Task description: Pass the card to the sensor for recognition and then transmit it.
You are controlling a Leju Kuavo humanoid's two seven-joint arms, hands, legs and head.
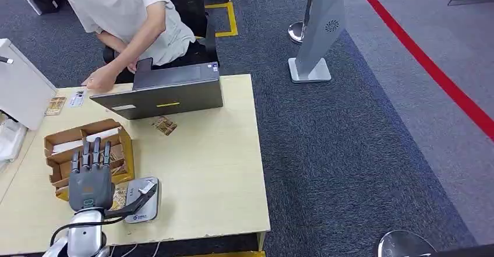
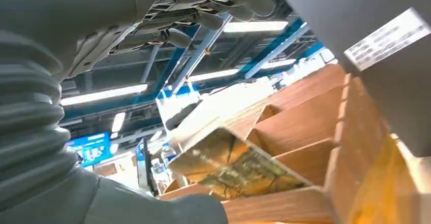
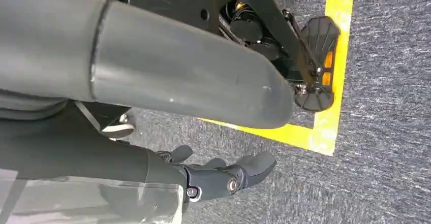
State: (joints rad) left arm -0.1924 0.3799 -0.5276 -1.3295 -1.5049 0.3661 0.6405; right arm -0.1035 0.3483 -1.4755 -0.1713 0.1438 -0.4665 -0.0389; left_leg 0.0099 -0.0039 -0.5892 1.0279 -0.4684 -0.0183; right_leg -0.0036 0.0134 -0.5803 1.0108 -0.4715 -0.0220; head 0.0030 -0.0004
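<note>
Spread and holding nothing, my left hand [image 1: 90,175] hovers over the cardboard box [image 1: 58,161] of cards [image 2: 244,170], thumb above the grey sensor [image 1: 141,209]; my right hand [image 3: 223,176] hangs open, holding nothing.

Person [image 1: 125,12] seated behind laptop [image 1: 166,91] (lid up); grey carpet [image 1: 349,152] beside table [image 1: 221,169].

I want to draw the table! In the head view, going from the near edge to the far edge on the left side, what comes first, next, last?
Robot hand → cardboard box → laptop → person.
</note>
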